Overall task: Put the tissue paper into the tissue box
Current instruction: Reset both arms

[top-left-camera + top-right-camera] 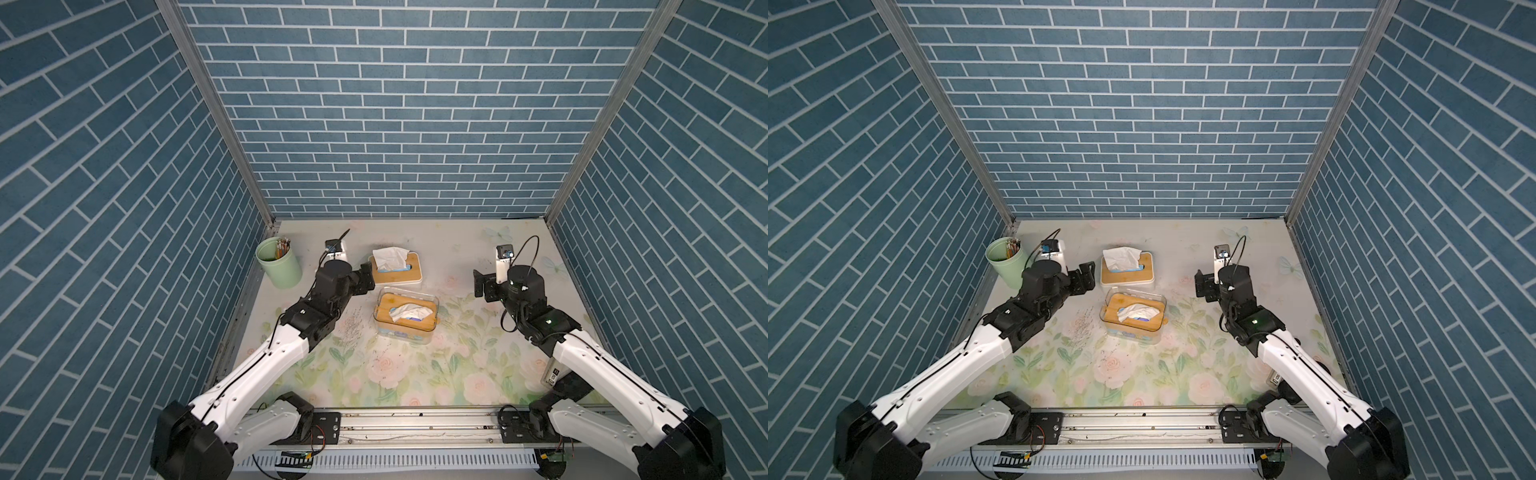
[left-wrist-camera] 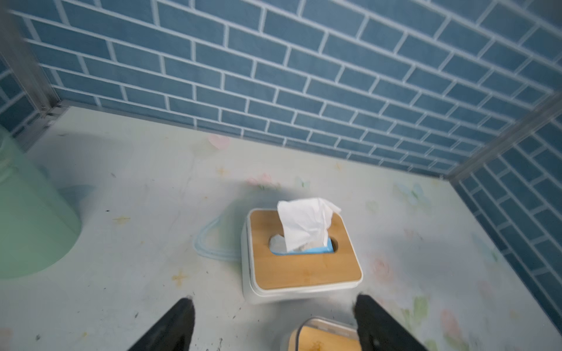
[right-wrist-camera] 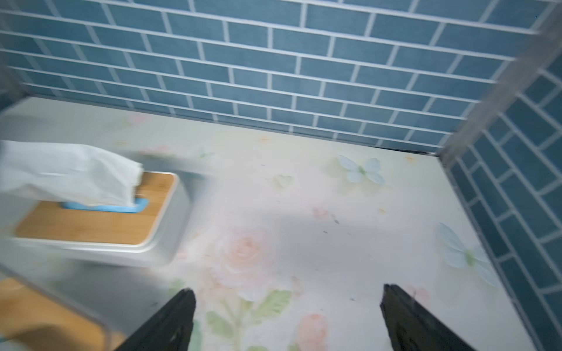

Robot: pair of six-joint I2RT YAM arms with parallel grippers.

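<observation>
Left pincer (image 2: 273, 299) and right pincer (image 3: 288, 289) both gaping wide, holding nothing

Both arms reach forward and the pincers face inward over the floral table (image 1: 415, 374). A white tissue paper sheet (image 1: 388, 257) stands up from the white bamboo-lidded tissue box (image 1: 399, 279), and a crumpled white tissue (image 1: 405, 311) sits in the slot of the clear bamboo-lidded box (image 1: 384, 305).
</observation>
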